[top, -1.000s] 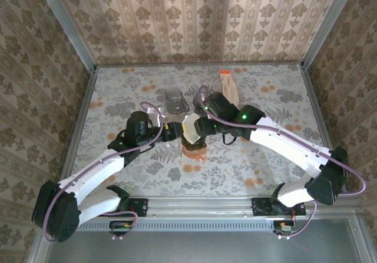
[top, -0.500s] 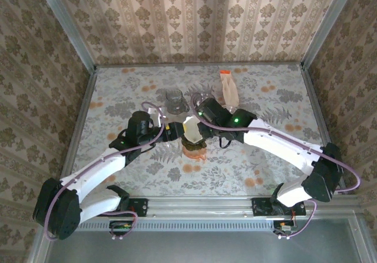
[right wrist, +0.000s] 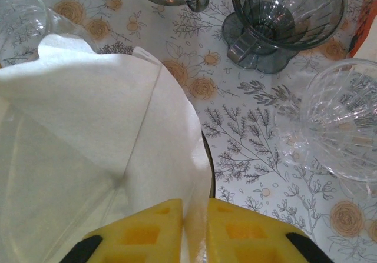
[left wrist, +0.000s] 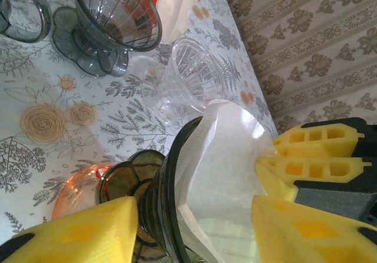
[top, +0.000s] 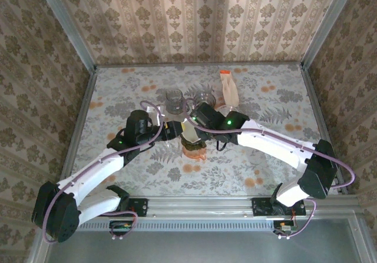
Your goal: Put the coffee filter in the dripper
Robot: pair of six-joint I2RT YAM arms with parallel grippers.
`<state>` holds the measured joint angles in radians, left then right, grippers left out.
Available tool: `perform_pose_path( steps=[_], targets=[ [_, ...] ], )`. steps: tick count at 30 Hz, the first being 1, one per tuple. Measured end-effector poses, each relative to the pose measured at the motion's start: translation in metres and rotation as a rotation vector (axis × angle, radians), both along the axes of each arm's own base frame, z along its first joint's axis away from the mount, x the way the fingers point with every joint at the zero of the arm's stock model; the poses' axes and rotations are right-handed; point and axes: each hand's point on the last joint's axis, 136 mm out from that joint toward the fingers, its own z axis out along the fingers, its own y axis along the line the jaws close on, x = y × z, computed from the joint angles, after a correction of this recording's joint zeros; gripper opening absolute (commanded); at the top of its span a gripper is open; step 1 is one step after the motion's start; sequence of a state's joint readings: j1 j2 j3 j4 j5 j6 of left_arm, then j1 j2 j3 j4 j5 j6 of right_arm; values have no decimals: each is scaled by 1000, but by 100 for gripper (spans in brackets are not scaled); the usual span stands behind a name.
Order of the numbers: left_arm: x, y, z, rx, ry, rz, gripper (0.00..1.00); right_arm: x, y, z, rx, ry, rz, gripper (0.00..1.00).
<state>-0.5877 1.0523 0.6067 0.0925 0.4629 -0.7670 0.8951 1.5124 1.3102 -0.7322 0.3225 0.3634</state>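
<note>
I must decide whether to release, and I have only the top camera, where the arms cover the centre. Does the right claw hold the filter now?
Observer: No. In its wrist view the right claw is slightly open at the edge of the coffee filter.
Operator: Is the paper seated already?
Observer: Its lower part sits inside the dark dripper; the upper edge stands above the rim.
Operator: And the other arm?
Observer: The left claw has its fingers wide apart, one on each side of the dripper; whether they press it, I cannot tell.
</note>
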Motion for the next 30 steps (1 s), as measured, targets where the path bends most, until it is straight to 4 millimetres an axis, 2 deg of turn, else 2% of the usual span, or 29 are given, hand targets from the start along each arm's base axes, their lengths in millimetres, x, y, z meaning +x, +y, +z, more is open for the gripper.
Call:
perform_pose_path(
  steps=[2,5,7,13,16,24,30],
  targets=[
    [0,0,0,1,-1,-1,47,0,-1,0,-3,-2,-3,33],
    [0,0,-1,1,0,-1,45,1,-2,1,-4,-7,-10,57],
    [0,0,-1,2,0,-1,44,2,-1,5,2,-10,-11,66],
    [0,0,-3,4,4,-1,43,9,9,27,60,-22,-4,71],
    [-1,0,-3,5,6,-1,43,14,15,29,67,-2,-1,72],
    [-1,0,-4,5,7,-1,44,17,17,-4,1,101,-3,71],
    [-1,0,-4,5,7,-1,47,19,12,-14,-13,137,-13,71]
  ],
)
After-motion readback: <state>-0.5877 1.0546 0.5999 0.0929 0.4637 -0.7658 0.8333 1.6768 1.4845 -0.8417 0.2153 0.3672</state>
